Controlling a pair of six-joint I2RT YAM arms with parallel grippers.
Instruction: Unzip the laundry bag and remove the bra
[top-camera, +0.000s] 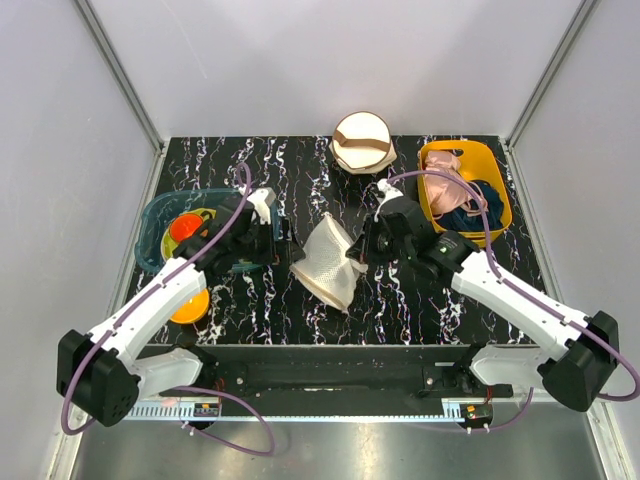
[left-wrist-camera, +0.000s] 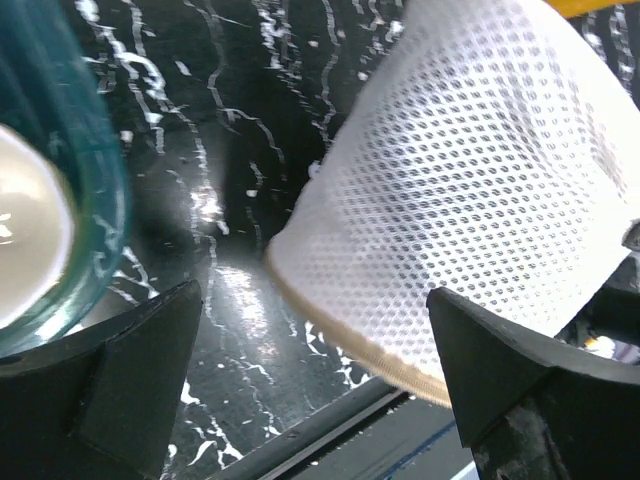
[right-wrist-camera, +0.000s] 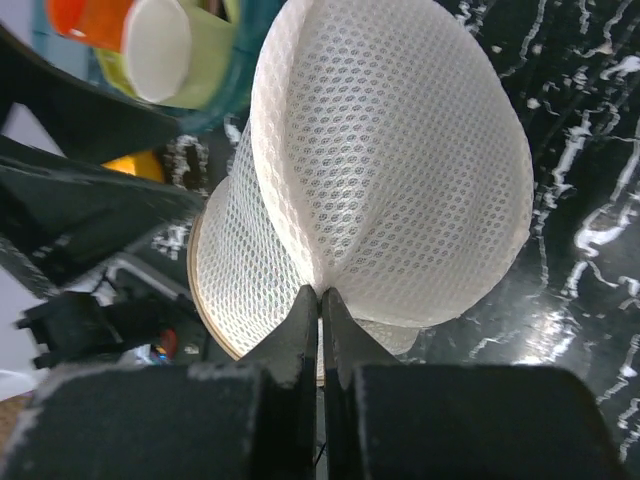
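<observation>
The round white mesh laundry bag (top-camera: 328, 262) is held up in the air over the middle of the black, white-veined table (top-camera: 300, 170), between the two arms. It is tipped up on edge rather than lying flat, with its tan-trimmed rim toward the near side. The right gripper (right-wrist-camera: 321, 296) has its fingers pressed together on a fold of the mesh at the bag's right side, and the fabric puckers into the pinch. The mesh hides what is inside, and the zip cannot be made out.

The left gripper (left-wrist-camera: 312, 300) stands wide, its two dark fingers spread on either side of the wrist view. The bag's rim lies just ahead of them (whether they touch it cannot be told).

Behind the left arm is a teal translucent plastic bin (top-camera: 150, 240) holding an orange cup (top-camera: 184, 226) and something lime green (top-camera: 206, 220). An orange round dish (top-camera: 192, 306) lies on the table just in front of the bin.

At the back centre sits a cream round bag with a brown band (top-camera: 362, 142). To its right, a yellow plastic tub (top-camera: 499, 195) holds a pink garment (top-camera: 446, 180) and a dark navy garment (top-camera: 478, 212).
</observation>
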